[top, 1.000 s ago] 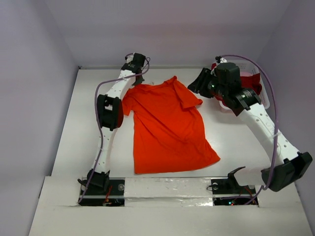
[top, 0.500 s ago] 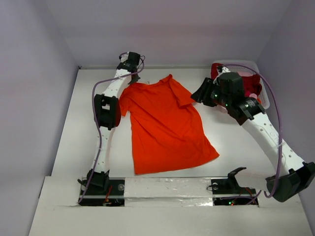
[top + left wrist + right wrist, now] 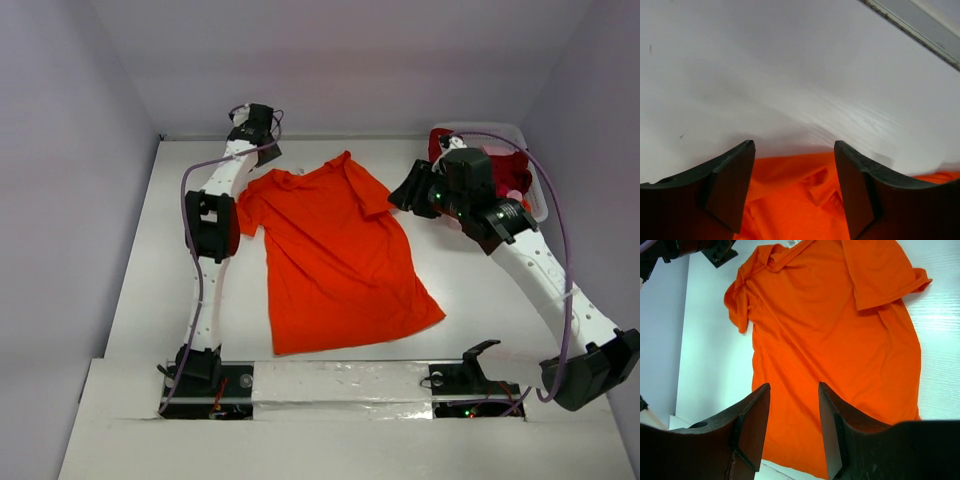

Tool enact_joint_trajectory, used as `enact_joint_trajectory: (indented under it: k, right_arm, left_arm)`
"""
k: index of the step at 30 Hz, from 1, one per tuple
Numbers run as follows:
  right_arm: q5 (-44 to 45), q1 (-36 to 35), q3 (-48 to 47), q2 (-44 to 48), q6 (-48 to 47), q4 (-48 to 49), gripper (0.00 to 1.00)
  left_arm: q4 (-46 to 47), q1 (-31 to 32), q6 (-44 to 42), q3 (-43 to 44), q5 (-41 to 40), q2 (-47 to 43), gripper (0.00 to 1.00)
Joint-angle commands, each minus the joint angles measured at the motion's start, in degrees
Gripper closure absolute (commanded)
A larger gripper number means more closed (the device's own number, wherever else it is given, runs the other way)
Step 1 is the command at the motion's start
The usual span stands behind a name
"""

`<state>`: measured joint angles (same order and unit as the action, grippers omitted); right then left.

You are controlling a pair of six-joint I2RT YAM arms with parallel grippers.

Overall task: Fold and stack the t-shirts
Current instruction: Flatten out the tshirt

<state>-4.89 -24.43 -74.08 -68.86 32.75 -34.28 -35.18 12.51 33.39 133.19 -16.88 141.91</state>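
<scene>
Scene: Two robot arms reached over a white desk (image 3: 160,260), seen from above.
Orange-red t-shirt (image 3: 335,255): It lay spread and mostly flat in the middle of the desk, not yet folded.
Long axis: It ran from the collar at the far side to the hem at the near edge, and the hem end leaned to the right.
Left sleeve (image 3: 737,300): It was bunched and creased.
Left pincer (image 3: 794,147): It was low at the far side, just beyond the collar and left shoulder. The jaws were apart and grasped nothing. Cloth lay on the near side of the fingertips.
Right pincer (image 3: 793,387): It hovered just beside the right sleeve. The jaws were apart and empty, and it looked down the length of the shirt.
Dark crimson t-shirt (image 3: 515,165): It was heaped in the white basket (image 3: 497,127) at the far right corner, behind the right arm.
Nearer arm: The left arm was closer to the collar edge, and the right arm closer to the right sleeve.
Likely step: Each pincer probably needed to take its own shoulder for a first fold.
</scene>
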Motion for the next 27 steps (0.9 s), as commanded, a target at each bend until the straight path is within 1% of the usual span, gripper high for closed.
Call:
enact_joint_trajectory:
  k: [1, 2, 3, 4, 5, 6, 7, 8, 9, 10, 11, 13, 14, 15, 17, 20, 24, 25, 26, 27]
  right_arm:
    - [-0.04, 0.26, -1.93, -1.44, -1.55, 1.59, 0.51]
    - [0.31, 0.26, -3.16, -3.19, -1.81, 0.89, 0.51]
    - [2.58, 0.26, -4.91, -5.30, -1.82, -1.64, 0.51]
    - [3.64, 0.26, -9.11, -10.54, -1.82, -3.14, 0.52]
    - [4.61, 0.26, -11.58, -13.38, -2.08, -4.64, 0.62]
    - [6.80, 0.26, -13.87, -15.93, -2.34, -6.22, 0.67]
    - [7.17, 0.26, -17.46, -20.30, -2.78, -6.15, 0.76]
    - [7.87, 0.26, -19.15, -22.26, -3.56, -6.06, 0.80]
    - [8.48, 0.26, -20.65, -24.02, -4.01, -5.19, 0.83]
    - [8.40, 0.26, -22.14, -25.69, -4.62, -4.92, 0.86]
    - [8.57, 0.26, -25.46, -29.28, -5.32, -4.92, 0.89]
    - [8.40, 0.26, -28.99, -32.99, -5.94, -6.14, 0.91]
    - [8.31, 0.26, -30.75, -34.66, -6.03, -6.76, 0.95]
    - [7.70, 0.26, -33.73, -37.37, -6.12, -7.55, 0.96]
    - [6.82, 0.26, -36.29, -39.59, -5.95, -7.99, 0.96]
    - [6.11, 0.26, -42.44, -44.42, -6.12, -10.53, 0.94]
    - [7.08, 0.26, -52.81, -53.03, -6.30, -18.95, 0.91]
    - [7.26, 0.26, -55.18, -55.48, -6.30, -19.94, 0.88]
    - [7.35, 0.26, -55.46, -56.11, -6.30, -20.38, 0.85]
    - [7.61, 0.26, -55.38, -56.64, -6.30, -20.56, 0.81]
  left_arm:
    - [1.69, -0.74, 2.56, -5.20, 1.32, -7.85, 0.35]
    - [2.21, -0.21, 2.82, -6.87, 3.33, -9.26, 0.34]
    - [2.22, 0.31, 2.91, -8.37, 3.78, -10.76, 0.33]
    - [2.22, 1.28, 2.74, -11.51, 3.96, -12.25, 0.33]
    - [3.18, 1.29, 2.30, -13.28, 5.01, -15.23, 0.37]
    - [3.36, 2.07, 1.86, -14.78, 5.98, -16.47, 0.41]
    - [3.28, 2.08, 0.99, -16.62, 6.94, -17.97, 0.50]
    - [1.71, 2.69, 0.54, -16.90, 8.61, -18.24, 0.66]
    - [0.74, 2.69, 0.10, -16.91, 9.93, -18.33, 0.73]
    - [-0.06, 2.69, -1.03, -17.17, 11.07, -18.33, 0.78]
    - [-1.63, 3.30, -1.48, -17.43, 12.65, -18.51, 0.84]
    - [-1.91, 4.10, -2.44, -19.70, 12.93, -19.38, 0.86]
    - [-2.00, 4.62, -2.71, -20.76, 13.02, -20.52, 0.86]
    - [-1.56, 4.63, -2.71, -21.82, 13.37, -21.31, 0.86]
    - [-0.95, 4.63, -2.71, -24.63, 13.89, -23.50, 0.86]
    - [-1.12, 4.63, -2.97, -26.48, 14.95, -24.92, 0.82]
    - [-2.09, 5.15, -3.33, -27.45, 15.13, -24.75, 0.80]
    - [-1.65, 5.15, -3.33, -28.24, 14.87, -25.44, 0.79]
    - [-1.30, 5.15, -3.33, -28.68, 14.69, -25.71, 0.79]
    - [-1.21, 5.15, -3.33, -28.94, 14.60, -25.89, 0.75]
